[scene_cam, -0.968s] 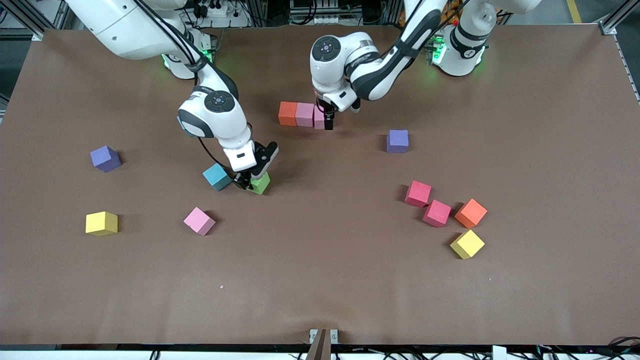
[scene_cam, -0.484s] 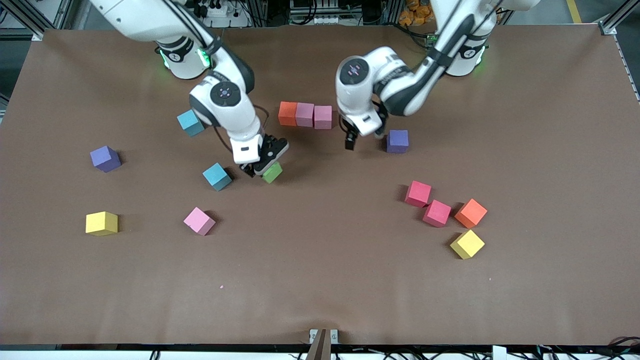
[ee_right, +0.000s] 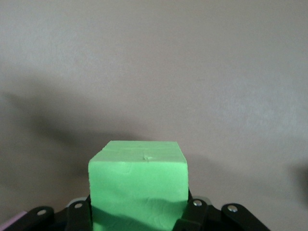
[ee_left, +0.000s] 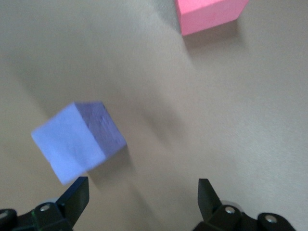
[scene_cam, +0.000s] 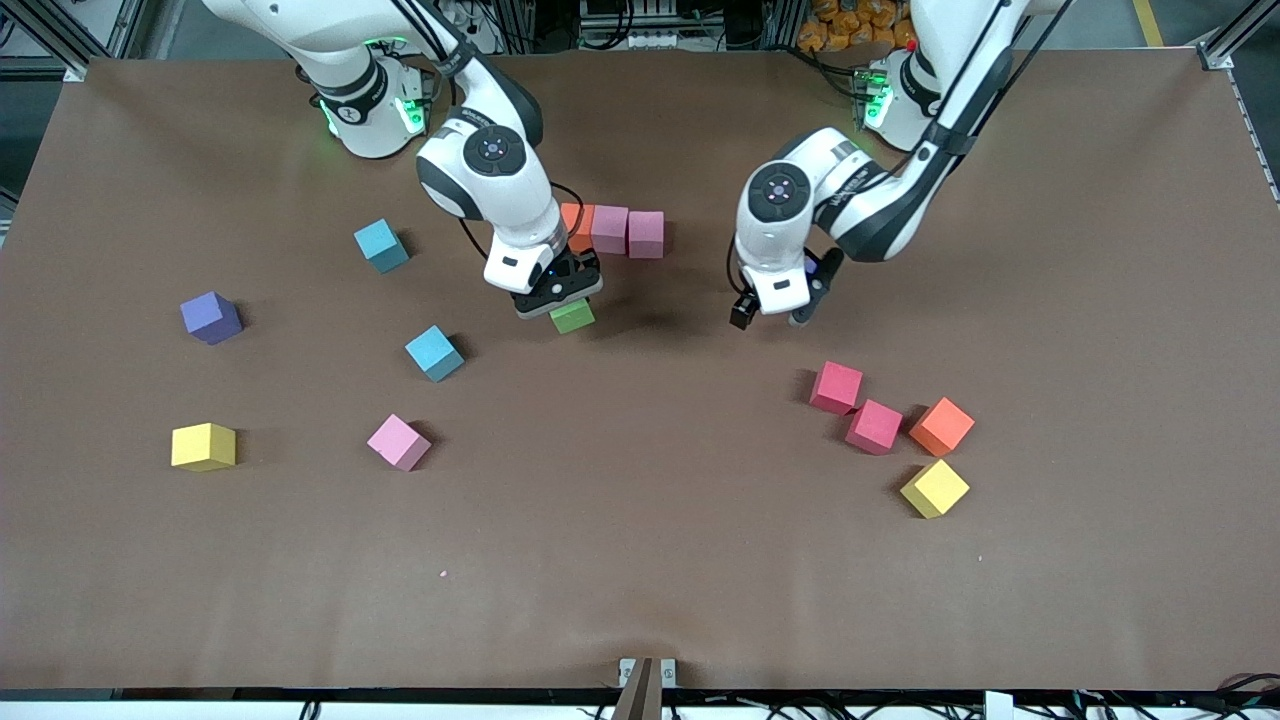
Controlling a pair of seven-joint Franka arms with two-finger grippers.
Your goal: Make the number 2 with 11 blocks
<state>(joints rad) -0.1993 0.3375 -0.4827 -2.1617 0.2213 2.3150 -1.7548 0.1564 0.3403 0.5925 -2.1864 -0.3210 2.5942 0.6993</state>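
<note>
A row of three blocks (scene_cam: 628, 231) is sitting nearest the bases. Just beside it, the right gripper (scene_cam: 565, 305) is hanging over the table (scene_cam: 640, 560), carrying one block (scene_cam: 572, 317). The left gripper (scene_cam: 770, 320) is hovering near a lone block (ee_left: 79, 142), apparently not straight above it. Four blocks (scene_cam: 875, 427) are clustering nearer the camera toward the left arm's end, and five more (scene_cam: 400, 442) are lying scattered toward the right arm's end.
</note>
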